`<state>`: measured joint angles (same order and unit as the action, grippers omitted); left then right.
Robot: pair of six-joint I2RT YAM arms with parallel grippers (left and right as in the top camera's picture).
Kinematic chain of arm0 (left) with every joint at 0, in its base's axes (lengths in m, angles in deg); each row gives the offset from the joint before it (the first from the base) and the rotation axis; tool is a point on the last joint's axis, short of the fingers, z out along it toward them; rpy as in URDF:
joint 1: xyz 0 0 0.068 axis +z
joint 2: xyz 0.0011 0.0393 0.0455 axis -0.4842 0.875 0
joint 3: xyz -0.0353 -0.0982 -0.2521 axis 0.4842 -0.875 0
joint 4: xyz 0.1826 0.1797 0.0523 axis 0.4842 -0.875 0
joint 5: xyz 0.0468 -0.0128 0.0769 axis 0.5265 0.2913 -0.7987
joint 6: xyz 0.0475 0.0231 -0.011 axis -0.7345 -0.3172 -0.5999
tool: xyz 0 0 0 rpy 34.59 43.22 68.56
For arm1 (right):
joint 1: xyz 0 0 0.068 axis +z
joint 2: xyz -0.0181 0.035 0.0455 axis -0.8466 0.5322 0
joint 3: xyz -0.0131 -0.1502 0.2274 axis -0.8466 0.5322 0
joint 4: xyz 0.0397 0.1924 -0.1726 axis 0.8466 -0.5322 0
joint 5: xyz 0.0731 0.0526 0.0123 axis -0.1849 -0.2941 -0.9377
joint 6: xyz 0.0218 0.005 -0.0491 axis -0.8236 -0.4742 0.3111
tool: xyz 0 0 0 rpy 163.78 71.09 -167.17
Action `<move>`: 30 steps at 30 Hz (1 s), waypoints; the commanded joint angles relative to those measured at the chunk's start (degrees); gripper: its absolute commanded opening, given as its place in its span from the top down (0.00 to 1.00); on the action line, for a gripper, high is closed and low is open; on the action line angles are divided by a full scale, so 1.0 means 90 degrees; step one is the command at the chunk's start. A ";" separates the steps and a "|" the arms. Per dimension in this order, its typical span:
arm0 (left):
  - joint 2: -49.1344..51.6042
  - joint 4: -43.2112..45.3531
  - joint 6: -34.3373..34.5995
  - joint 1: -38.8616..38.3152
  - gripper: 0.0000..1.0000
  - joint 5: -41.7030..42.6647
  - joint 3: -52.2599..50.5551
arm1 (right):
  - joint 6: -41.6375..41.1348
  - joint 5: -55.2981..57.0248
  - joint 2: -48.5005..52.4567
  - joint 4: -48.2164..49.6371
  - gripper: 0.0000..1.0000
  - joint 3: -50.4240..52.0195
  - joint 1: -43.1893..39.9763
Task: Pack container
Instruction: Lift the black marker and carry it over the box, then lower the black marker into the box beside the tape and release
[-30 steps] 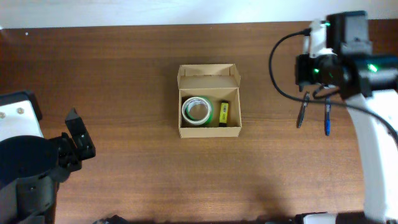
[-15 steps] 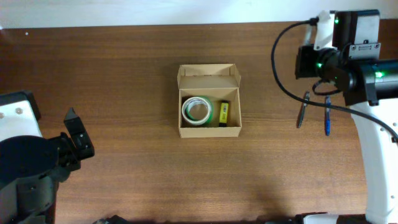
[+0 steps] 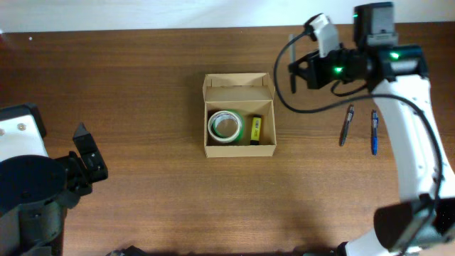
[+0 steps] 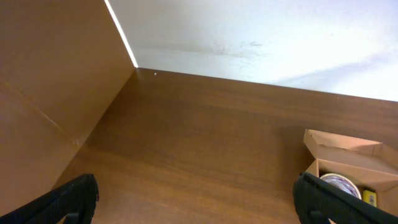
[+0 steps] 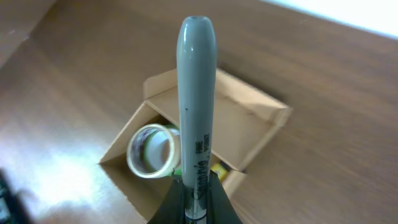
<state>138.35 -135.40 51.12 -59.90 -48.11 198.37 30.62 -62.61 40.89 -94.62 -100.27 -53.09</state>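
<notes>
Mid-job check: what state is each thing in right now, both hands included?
container: lid flap open.
tape rolls: lying flat inside the container.
yellow item: inside the container, beside the tape rolls.
grey marker: gripped, not yet in the container.
right hand: shut on the grey marker.
left hand: open, empty.
dark pen: lying loose outside the container.
blue pen: lying loose beside the dark pen.

Brown table (image 3: pixel 142 85), container (image 3: pixel 239 91) (open), dark pen (image 3: pixel 345 126), blue pen (image 3: pixel 374 133)

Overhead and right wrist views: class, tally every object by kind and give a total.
Cardboard container: 1
Tape rolls: 2
Yellow item: 1
Loose pens: 2
Marker in the right hand: 1
Total: 7
</notes>
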 commanded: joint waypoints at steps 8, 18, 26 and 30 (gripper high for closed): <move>-0.0015 -0.0005 -0.0012 0.0041 0.01 -0.0158 -0.0032 | 0.1328 -0.0442 0.1110 -0.0957 0.96 0.0051 0.1409; -0.0015 -0.0005 -0.0012 0.0041 0.01 -0.0158 -0.0032 | 0.2108 0.0826 0.1190 -0.2307 0.96 0.0053 0.2450; -0.0015 -0.0005 -0.0012 0.0041 0.01 -0.0158 -0.0032 | 0.1914 0.1919 0.1190 -0.2633 0.96 0.0053 0.2465; -0.0015 -0.0005 -0.0012 0.0041 0.01 -0.0158 -0.0032 | 0.1865 0.2033 0.1190 -0.2630 0.96 0.0053 0.2465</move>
<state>138.35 -135.40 51.12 -59.87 -48.46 198.37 47.78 -47.42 52.04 -118.14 -99.79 -30.84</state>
